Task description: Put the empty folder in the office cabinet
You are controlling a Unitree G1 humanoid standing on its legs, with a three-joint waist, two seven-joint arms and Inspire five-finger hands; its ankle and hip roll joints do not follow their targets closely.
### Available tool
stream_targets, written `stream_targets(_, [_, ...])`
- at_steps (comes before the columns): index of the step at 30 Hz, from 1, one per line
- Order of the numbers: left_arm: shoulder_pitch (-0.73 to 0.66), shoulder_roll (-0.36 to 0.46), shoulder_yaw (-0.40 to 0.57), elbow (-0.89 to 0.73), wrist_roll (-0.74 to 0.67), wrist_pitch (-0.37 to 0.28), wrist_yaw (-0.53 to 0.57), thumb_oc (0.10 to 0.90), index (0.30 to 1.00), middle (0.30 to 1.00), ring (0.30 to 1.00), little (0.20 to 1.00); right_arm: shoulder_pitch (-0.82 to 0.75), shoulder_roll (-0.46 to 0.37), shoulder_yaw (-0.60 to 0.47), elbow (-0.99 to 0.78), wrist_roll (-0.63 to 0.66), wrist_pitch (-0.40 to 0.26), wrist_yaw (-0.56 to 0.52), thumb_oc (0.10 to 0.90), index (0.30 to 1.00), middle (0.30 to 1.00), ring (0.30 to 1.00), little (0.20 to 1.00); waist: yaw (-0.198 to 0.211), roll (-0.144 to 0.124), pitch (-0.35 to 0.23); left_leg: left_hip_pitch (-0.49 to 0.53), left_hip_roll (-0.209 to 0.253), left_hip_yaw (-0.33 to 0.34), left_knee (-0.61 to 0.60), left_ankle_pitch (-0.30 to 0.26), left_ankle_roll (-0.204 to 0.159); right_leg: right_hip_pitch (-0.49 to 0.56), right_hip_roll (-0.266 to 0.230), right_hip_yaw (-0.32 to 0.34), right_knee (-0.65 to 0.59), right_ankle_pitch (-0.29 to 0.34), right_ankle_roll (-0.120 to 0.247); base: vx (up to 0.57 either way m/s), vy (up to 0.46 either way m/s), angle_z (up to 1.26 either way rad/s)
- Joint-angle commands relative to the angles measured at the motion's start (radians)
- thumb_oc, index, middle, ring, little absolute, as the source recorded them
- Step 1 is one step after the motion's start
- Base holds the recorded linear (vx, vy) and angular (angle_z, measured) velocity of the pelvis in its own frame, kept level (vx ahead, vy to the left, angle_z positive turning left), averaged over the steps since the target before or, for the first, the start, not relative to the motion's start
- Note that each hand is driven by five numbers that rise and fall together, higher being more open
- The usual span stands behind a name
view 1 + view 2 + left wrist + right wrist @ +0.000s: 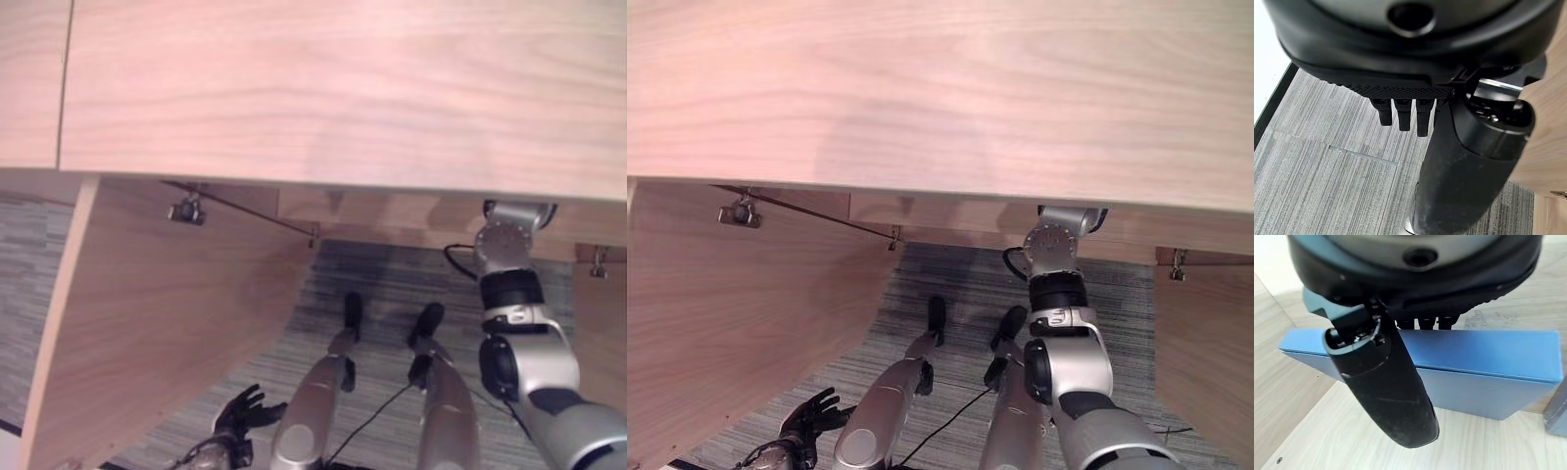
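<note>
A grey striped carpet (392, 284) runs under a light wooden cabinet whose broad top panel (323, 88) spans the far part of the head views, with an open door (167, 323) swung out on the left, a hinge (186, 211) showing at its inner far edge. The right arm reaches forward and disappears under the cabinet's top edge, so the right hand (1386, 377) is inside the cabinet. The right wrist view shows it there: the thumb stretches forward over a pale shelf (1484, 440), and beyond it a blue folder (1484, 367) stands on that shelf against the back wall. The folder seems already placed, so the main part of the task looks done; what appears left is to draw the arm out and perhaps shut the door. Whether the right hand's fingers touch or grip the folder cannot be told, since only their upper parts show at the folder's upper edge behind the hand's bulk. Another bluish edge (1557, 416) at the shelf's side is cut off and cannot be identified. The left hand (243, 411) hangs low near the floor beside the open door, fingers spread and holding nothing.
</note>
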Motion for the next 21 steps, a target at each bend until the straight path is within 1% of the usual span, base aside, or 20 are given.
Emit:
stream_targets(1, [0.094, 0.092, -0.001, 0.076, 0.026, 0.013, 0.018, 0.800, 0.900, 0.900, 0.900, 0.900, -0.015, -0.098, 0.042, -0.002, -0.067, 0.022, 0.069, 0.800, 0.900, 0.900, 0.900, 0.900, 0.014, -0.033, -0.091, 0.036, 0.019, 0.011, 0.032, -0.106, -0.044, 0.129, 0.001, -0.017, -0.126, 0.019, 0.085, 0.00, 0.000, 0.00])
stream_targets(3, [0.094, 0.093, 0.005, 0.080, 0.026, 0.014, 0.015, 0.800, 0.900, 0.900, 0.900, 0.900, -0.015, -0.100, 0.044, 0.013, -0.075, 0.039, 0.066, 0.800, 0.900, 0.900, 0.900, 0.900, 0.013, -0.035, -0.098, 0.043, 0.018, 0.011, 0.030, -0.107, -0.044, 0.138, 0.001, -0.017, -0.131, 0.020, 0.086, 0.05, -0.010, -0.01])
stream_targets(4, [0.093, 0.093, 0.006, 0.080, 0.026, 0.014, 0.015, 0.800, 0.900, 0.900, 0.900, 0.900, -0.016, -0.100, 0.044, 0.013, -0.074, 0.040, 0.066, 0.800, 0.900, 0.900, 0.900, 0.900, 0.013, -0.036, -0.105, 0.053, 0.019, -0.003, 0.024, -0.126, -0.050, 0.145, 0.007, 0.000, -0.134, 0.000, 0.095, 0.00, 0.000, 0.00])
stream_targets(5, [0.095, 0.094, 0.009, 0.078, 0.024, 0.013, 0.016, 0.800, 0.900, 0.900, 0.900, 0.900, -0.013, -0.099, 0.044, 0.022, -0.075, 0.045, 0.065, 0.800, 0.900, 0.900, 0.900, 0.900, 0.014, -0.036, -0.102, 0.046, 0.019, 0.010, 0.030, -0.108, -0.044, 0.141, 0.000, -0.017, -0.132, 0.020, 0.086, 0.00, 0.000, 0.00])
stream_targets(8, [0.099, 0.095, 0.015, 0.069, 0.019, 0.013, 0.017, 0.800, 0.900, 0.900, 0.900, 0.900, -0.012, -0.094, 0.046, 0.051, -0.071, 0.064, 0.066, 0.800, 0.900, 0.900, 0.900, 0.900, 0.015, -0.036, -0.114, 0.056, 0.020, 0.009, 0.026, -0.107, -0.045, 0.150, 0.002, -0.016, -0.141, 0.025, 0.087, -0.03, -0.002, 0.00])
stream_targets(14, [0.105, 0.097, 0.016, 0.063, 0.018, 0.016, 0.011, 0.800, 0.900, 0.900, 0.900, 0.900, -0.026, -0.097, 0.049, 0.081, -0.071, 0.077, 0.061, 0.800, 0.900, 0.900, 0.900, 0.900, 0.012, -0.042, -0.124, 0.067, 0.023, 0.017, 0.002, -0.098, -0.046, 0.152, 0.013, -0.015, -0.168, 0.040, 0.089, 0.00, 0.000, 0.00])
stream_targets(21, [0.087, 0.092, 0.028, 0.105, 0.028, 0.019, 0.011, 0.800, 0.900, 0.900, 0.900, 0.900, -0.012, -0.095, 0.046, 0.107, -0.070, 0.084, 0.060, 0.800, 0.900, 0.900, 0.900, 0.900, 0.008, -0.053, -0.133, 0.070, 0.032, 0.018, 0.001, -0.098, -0.049, 0.158, 0.023, -0.016, -0.177, 0.039, 0.086, 0.00, -0.028, -0.04])
